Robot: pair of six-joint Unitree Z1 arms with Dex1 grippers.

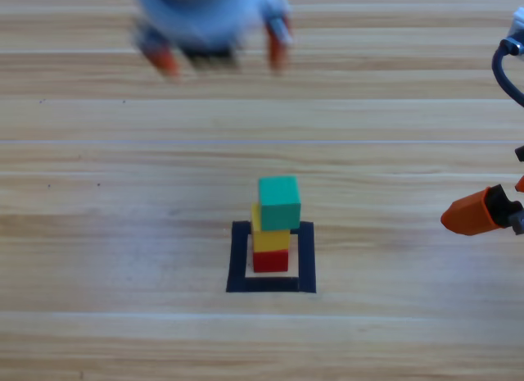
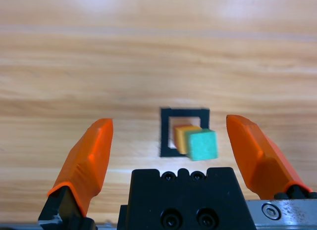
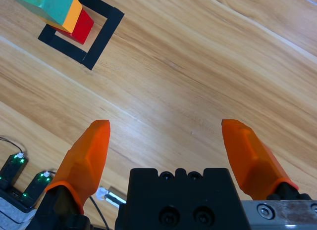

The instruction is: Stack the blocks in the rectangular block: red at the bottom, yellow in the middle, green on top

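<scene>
The stack looks finished: red (image 1: 271, 260), yellow (image 1: 270, 236), green (image 1: 279, 202) stand centre frame inside the tape square (image 1: 239, 258). The left gripper (image 1: 219, 52), top of frame, and right gripper (image 3: 166, 153), right edge, gape wide, empty. Next, only clearing away.

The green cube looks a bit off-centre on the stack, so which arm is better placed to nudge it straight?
Left, probably. The left gripper is open and looks straight down on the green cube; the right gripper waits at the table's edge.
</scene>
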